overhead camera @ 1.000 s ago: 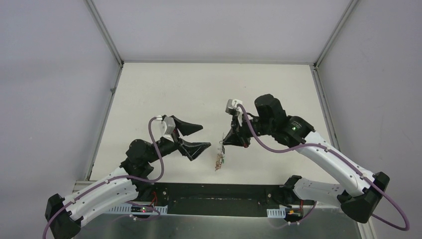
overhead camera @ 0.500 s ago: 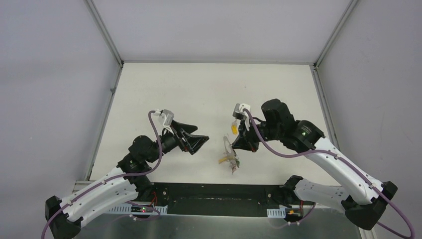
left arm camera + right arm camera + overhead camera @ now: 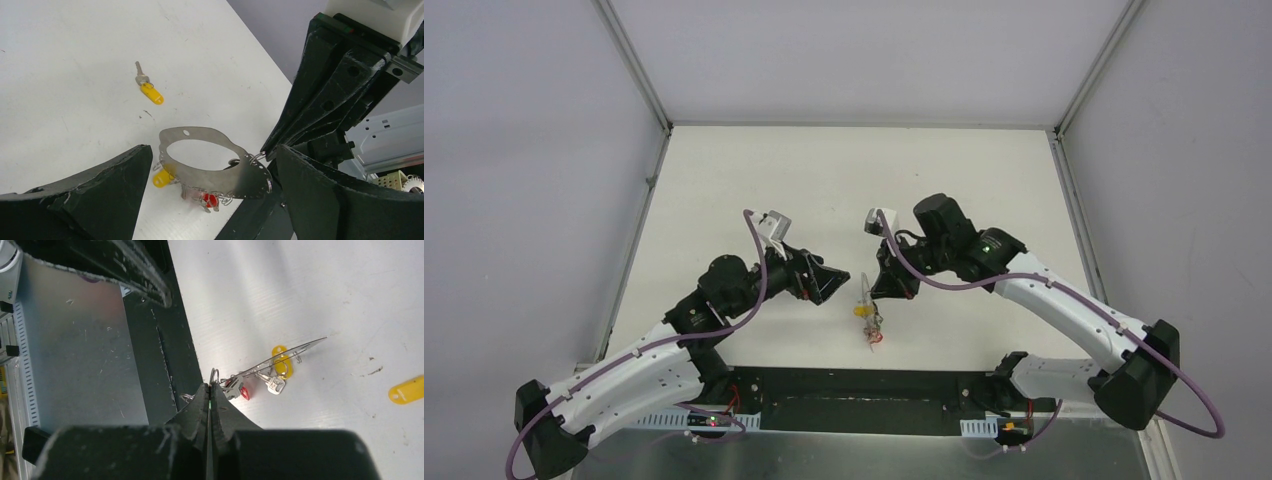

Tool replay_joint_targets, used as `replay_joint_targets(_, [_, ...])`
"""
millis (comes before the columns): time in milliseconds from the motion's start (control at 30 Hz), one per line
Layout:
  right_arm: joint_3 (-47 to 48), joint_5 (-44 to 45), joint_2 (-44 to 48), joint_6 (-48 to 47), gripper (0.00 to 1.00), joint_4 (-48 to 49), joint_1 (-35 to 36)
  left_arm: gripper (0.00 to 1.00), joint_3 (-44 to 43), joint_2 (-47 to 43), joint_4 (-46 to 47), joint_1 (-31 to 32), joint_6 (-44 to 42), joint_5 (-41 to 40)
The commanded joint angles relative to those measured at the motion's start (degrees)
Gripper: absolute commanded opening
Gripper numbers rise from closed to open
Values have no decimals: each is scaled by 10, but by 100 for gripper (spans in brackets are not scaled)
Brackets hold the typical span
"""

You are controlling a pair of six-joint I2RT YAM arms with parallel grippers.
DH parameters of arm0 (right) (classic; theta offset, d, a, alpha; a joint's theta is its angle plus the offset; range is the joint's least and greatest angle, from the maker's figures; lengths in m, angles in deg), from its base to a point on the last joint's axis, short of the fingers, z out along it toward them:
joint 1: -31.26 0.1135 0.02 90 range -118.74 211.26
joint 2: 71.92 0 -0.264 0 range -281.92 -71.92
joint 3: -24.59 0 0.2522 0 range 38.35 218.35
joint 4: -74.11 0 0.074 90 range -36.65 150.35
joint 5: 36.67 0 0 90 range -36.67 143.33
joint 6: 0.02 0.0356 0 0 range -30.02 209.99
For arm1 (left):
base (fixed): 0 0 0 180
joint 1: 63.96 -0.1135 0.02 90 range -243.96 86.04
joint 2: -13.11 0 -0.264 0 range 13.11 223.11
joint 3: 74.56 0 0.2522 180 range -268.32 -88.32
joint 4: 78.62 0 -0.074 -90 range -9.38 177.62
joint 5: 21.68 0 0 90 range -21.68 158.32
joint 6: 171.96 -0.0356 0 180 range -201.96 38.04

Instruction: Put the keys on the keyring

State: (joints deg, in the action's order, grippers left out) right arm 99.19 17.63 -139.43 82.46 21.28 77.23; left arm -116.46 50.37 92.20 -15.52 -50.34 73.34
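The keyring (image 3: 200, 175) is a flat grey oval loop, hanging tilted just above the table. Keys with a yellow tag (image 3: 162, 177) and a red tag (image 3: 210, 200) dangle from it. In the top view the bunch (image 3: 871, 325) hangs below my right gripper (image 3: 879, 290). My right gripper (image 3: 209, 386) is shut on a green tag whose small ring links to the keyring's end; the loop (image 3: 280, 354) shows edge-on. My left gripper (image 3: 212, 150) is open, its fingertips just short of the keyring and not touching it. A loose key with a yellow tag (image 3: 147, 90) lies on the table beyond.
The white table (image 3: 754, 190) ends at a black strip and metal plate (image 3: 75, 365) near the arm bases. Grey walls (image 3: 534, 200) and frame rails close in the sides and back. The loose yellow tag (image 3: 409, 390) lies to the right of the bunch.
My right arm swung left, carrying the keyring and its keys. My left gripper moved down and turned near the loop, its fingers opening wider.
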Motion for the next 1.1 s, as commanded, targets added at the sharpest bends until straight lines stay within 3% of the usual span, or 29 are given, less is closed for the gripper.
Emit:
replay_joint_targets(0, [4,-39,-21,21,0,91,3,99,-21,1,-4,5,0,21])
replay_joint_targets(500, [-26,-62,-132,145,1,282,16,99,-4,-59,-13,6,-1,8])
replay_joint_targets(633, [-32,-66,-153,175,11,331,19,99,4,-83,-17,6,-3,4])
replay_joint_targets(900, [-45,-7,-135,177,49,341,16,99,8,-97,-66,6,16,-29])
replay_joint_targets(1067, [-84,38,-88,176,63,341,3,99,9,-81,-100,6,32,-47])
